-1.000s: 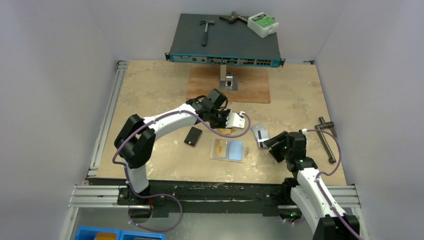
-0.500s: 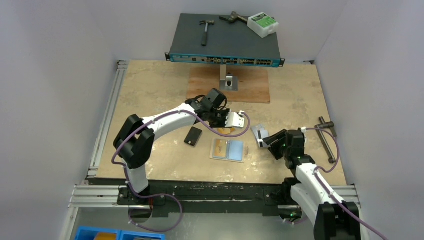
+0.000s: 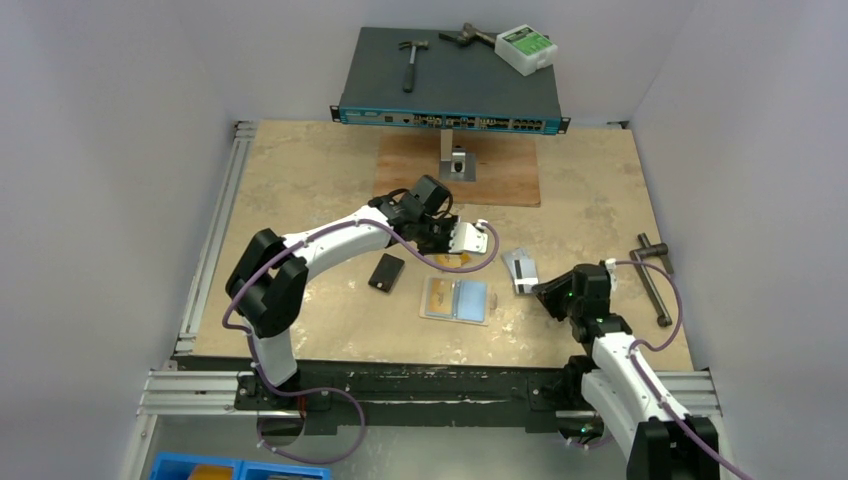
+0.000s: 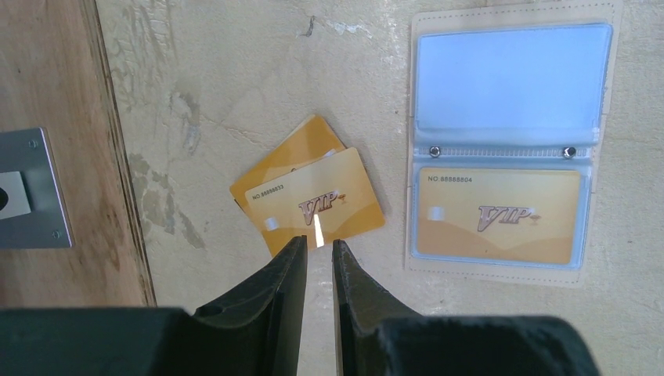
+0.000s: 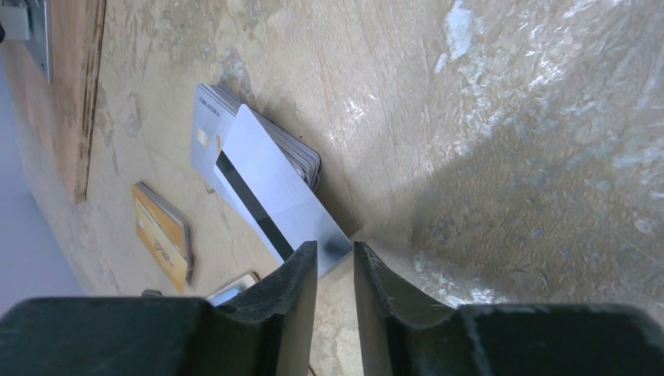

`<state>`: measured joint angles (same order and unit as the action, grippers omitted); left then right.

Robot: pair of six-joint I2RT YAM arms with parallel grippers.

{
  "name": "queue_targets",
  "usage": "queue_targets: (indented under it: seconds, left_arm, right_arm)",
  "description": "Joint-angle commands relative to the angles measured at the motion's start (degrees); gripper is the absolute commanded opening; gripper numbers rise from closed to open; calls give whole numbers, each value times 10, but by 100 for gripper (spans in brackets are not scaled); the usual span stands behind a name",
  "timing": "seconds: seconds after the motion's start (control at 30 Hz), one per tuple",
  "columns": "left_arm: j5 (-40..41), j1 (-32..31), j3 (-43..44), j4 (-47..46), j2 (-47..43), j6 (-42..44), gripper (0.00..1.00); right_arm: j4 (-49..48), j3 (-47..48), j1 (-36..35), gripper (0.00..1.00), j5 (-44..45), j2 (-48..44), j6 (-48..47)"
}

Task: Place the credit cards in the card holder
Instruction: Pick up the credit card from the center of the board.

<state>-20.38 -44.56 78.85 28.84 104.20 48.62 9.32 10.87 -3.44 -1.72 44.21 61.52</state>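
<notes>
Gold cards [image 4: 313, 200], at least two, lie overlapped on the table [image 4: 196, 63], just beside the open holder [image 4: 509, 78] and not touching it. The holder lies flat with its inside up. One pocket is clear, bluish and has no card in it. The other pocket holds a gold card [image 4: 497, 215] with the printed face up.

The left gripper [image 4: 318, 241] hangs over the loose gold cards, with its tips at the near edge of the top one. Its fingers [image 4: 294, 258] stand almost together, with only a thin gap between them. They do not pinch that card but hang above it.

On the right side of the holder, near but apart from it, there is a silver pile [image 5: 205, 125] of cards. One silver card [image 5: 266, 180], with a black stripe across it, is tilted. Its far end rests on the pile and its near corner is lower. The right gripper [image 5: 335, 246] has this corner between its fingers [image 5: 305, 266], which are closing on it from both sides.

A black card [image 3: 386, 271] lies flat on the left side of the holder, apart from it, beside the left arm's forearm in the top view. No gripper touches it.
</notes>
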Motion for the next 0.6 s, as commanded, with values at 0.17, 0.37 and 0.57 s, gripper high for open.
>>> queue_targets:
  seconds: [0.17,0.37,0.57]
  left_arm:
    - [-1,4,-7,-6,-34,2,18]
    - [1,4,-13,-6,-37,6,18]
    - [1,4,-11,-4,-37,5,18]
  right_arm:
    - [23,3,1,11,28,-15,6]
    - [21,-1,1,34,27,-14,5]
    - [-8,-8,1,54,30,-3,4]
